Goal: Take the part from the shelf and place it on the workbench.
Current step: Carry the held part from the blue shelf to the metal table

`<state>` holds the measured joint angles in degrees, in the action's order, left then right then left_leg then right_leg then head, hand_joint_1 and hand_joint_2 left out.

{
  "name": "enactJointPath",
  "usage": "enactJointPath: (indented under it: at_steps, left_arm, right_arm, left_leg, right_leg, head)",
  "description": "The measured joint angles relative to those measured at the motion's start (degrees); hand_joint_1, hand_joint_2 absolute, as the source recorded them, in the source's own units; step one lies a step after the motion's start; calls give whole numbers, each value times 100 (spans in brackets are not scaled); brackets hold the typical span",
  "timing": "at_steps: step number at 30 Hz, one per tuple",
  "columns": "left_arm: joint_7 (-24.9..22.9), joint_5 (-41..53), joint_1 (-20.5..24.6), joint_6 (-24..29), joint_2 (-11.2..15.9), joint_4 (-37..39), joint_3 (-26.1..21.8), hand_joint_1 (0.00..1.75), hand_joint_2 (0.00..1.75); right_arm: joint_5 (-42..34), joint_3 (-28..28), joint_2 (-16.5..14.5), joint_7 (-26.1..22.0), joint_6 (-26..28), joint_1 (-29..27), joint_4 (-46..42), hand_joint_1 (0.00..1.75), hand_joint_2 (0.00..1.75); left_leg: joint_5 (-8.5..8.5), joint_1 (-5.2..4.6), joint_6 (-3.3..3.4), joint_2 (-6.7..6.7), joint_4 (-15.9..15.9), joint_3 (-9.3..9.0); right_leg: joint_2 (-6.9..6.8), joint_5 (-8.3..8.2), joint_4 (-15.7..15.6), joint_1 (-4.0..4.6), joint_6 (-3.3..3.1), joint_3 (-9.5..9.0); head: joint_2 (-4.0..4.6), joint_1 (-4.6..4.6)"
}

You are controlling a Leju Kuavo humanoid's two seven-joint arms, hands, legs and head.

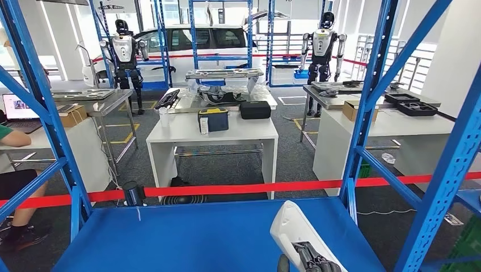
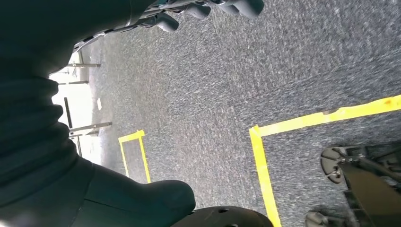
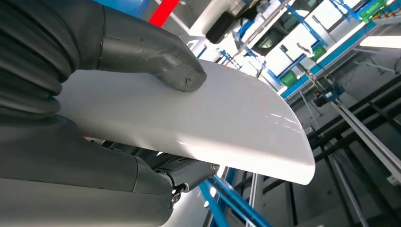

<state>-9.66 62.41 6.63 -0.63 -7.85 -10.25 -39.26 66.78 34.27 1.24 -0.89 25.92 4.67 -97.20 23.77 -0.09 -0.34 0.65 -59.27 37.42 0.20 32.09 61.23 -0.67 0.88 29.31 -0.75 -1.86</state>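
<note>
Here, white curved part (image 1: 290, 228) gripped in right hand (image 1: 313, 258), thumb pressed on one face, dark fingers (image 3: 189, 172) curled under the other, held just above blue shelf (image 1: 187, 238). Beyond red barrier tape (image 1: 227, 188), white bench (image 1: 187, 131) carrying cases. Left hand (image 2: 208, 9) hanging over grey carpet floor (image 2: 213, 94), fingers curled in, holding nothing.

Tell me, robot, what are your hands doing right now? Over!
Right hand grips white part, lifted above blue shelf. Left hand hangs over the carpet floor, holding nothing. Blue shelf posts and red tape stand ahead.
</note>
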Motion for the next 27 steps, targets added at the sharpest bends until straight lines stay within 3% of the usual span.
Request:
enactJointPath:
  at_steps: [1,3,4,5,6,8,9,10,11,13,15,16,18,20,22,24,25,26,27]
  left_arm:
    - [1,9,-4,-1,1,-1,0,0,175]
    - [20,17,-18,-2,2,0,0,0,175]
    - [34,22,-26,-5,4,1,0,0,175]
    - [46,26,-33,-8,6,1,0,0,175]
    - [52,30,-39,-13,8,2,0,0,175]
    - [40,34,-41,-24,7,2,0,0,175]
    - [27,35,-43,-28,7,2,0,0,175]
    - [15,36,-44,-31,7,2,0,0,175]
    - [8,36,-46,-31,8,2,0,0,175]
    - [32,25,-45,-30,16,1,0,0,175]
    - [79,13,-39,-31,29,-3,0,0,175]
    - [96,12,-38,-36,36,-5,1,0,175]
    - [111,7,-48,-45,50,-4,1,0,175]
    - [119,-29,-63,-42,62,-2,-4,0,175]
    - [135,-89,-79,-14,69,-2,-21,0,175]
    - [161,-130,-97,19,60,-1,-48,0,175]
    - [175,-142,-108,28,47,1,-57,0,175]
    - [191,-150,-122,35,29,2,-64,0,175]
    - [203,-147,-136,30,13,3,-65,0,175]
  right_arm:
    - [38,7,-7,26,18,10,16,175,175]
    - [117,31,-18,96,65,23,55,175,175]
    - [154,50,-27,131,93,31,76,175,175]
    - [184,67,-40,165,127,37,96,175,175]
    - [208,81,-56,196,163,43,115,175,175]
    - [227,96,-80,249,203,46,148,175,175]
    - [230,100,-84,270,209,46,162,175,175]
    - [231,103,-84,288,206,44,173,175,175]
    - [227,104,-84,296,199,42,180,175,175]
    - [194,107,-84,295,188,42,188,175,175]
    - [36,109,-84,231,178,53,195,175,175]
    - [-92,113,-83,170,172,67,206,175,175]
    - [-409,126,-80,3,132,105,248,175,175]
    - [-757,139,-73,-202,15,161,308,175,175]
    - [-1088,157,-67,-405,-176,258,375,175,175]
    - [-1345,176,-67,-544,-398,372,430,175,175]
    - [-1450,181,-67,-597,-494,411,449,175,175]
    - [-1555,181,-67,-649,-577,436,463,175,175]
    - [-1640,181,-67,-691,-628,444,473,175,175]
  left_leg:
    - [-36,-3,-37,-3,-20,21]
    - [-99,6,-111,-11,-21,30]
    - [-51,16,-146,-19,-51,61]
    - [89,24,-175,-27,-144,107]
    - [336,33,-203,-36,-353,177]
    - [886,43,-244,-42,-1022,325]
    - [1040,47,-256,-42,-1350,364]
    - [1045,48,-256,-43,-1538,333]
    - [938,47,-246,-45,-1537,217]
    - [672,45,-195,-58,-998,-286]
    - [692,16,-133,-87,-188,-862]
    - [745,-8,-106,-99,74,-1008]
    - [723,-41,-42,-97,232,-1013]
    - [597,-35,51,-62,273,-921]
    - [464,-22,124,-27,284,-790]
    - [314,-30,153,-12,263,-608]
    - [239,-33,152,-7,246,-508]
    - [166,-34,148,-2,221,-393]
    - [105,-32,139,2,189,-279]
  right_leg:
    - [8,78,-136,20,-54,-59]
    - [6,26,-175,36,-176,-15]
    - [0,-27,-172,35,-229,23]
    - [-9,-83,-178,26,-274,70]
    - [-16,-147,-181,19,-310,133]
    - [-17,-273,-177,25,-341,283]
    - [-18,-339,-174,32,-342,367]
    - [-19,-405,-171,38,-337,450]
    - [-20,-470,-168,44,-327,528]
    - [-18,-598,-165,49,-298,663]
    - [-17,-714,-169,53,-243,748]
    - [-19,-769,-180,45,-208,767]
    - [-21,-879,-220,24,-130,788]
    - [-9,-768,-151,6,-72,843]
    - [-4,-260,252,-7,-41,970]
    - [-6,276,990,-10,-24,1109]
    - [-5,365,1303,-8,-18,1133]
    - [-5,316,1483,-5,-15,1089]
    - [-6,149,1441,-4,-16,950]
  head:
    - [1,-7]
    - [1,-15]
    - [3,-19]
    - [4,-21]
    - [7,-26]
    - [8,-33]
    - [9,-36]
    - [8,-36]
    - [9,-37]
    - [8,-35]
    - [8,-32]
    - [8,-32]
    - [8,-29]
    - [9,-28]
    - [10,-24]
    - [9,-20]
    - [9,-20]
    - [9,-18]
    - [9,-15]
